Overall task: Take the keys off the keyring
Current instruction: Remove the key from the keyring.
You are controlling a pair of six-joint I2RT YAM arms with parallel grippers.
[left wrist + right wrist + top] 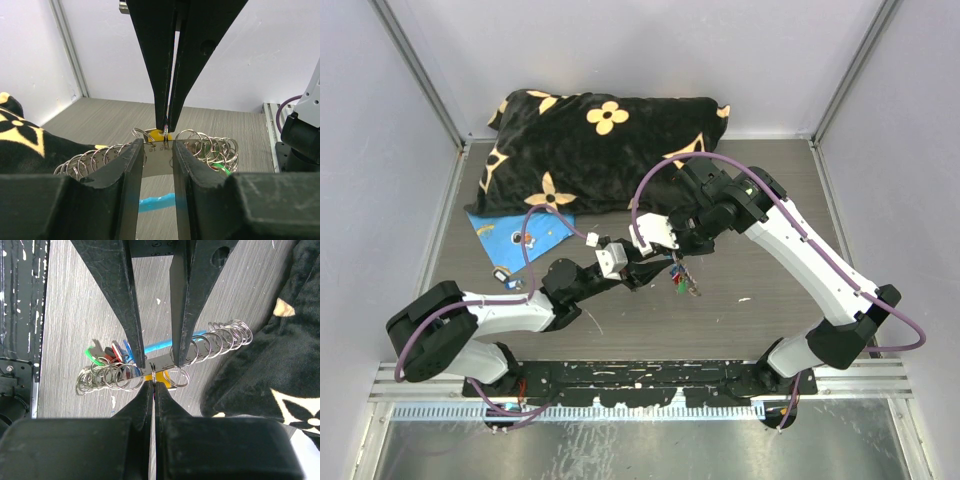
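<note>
Right wrist view: keyring [220, 342] runs left-to-right, keys [116, 351] at its left end.

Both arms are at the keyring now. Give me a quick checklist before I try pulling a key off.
1. Left end effector clamped on the flat metal piece of the keyring: not yet.
2. Right end effector shut at the keyring: ok.
3. Ring wire actually pinched by it: cannot tell.
4. Keys in view, bunched at one end: ok.
5. Keyring clear of the pillow: ok.
</note>
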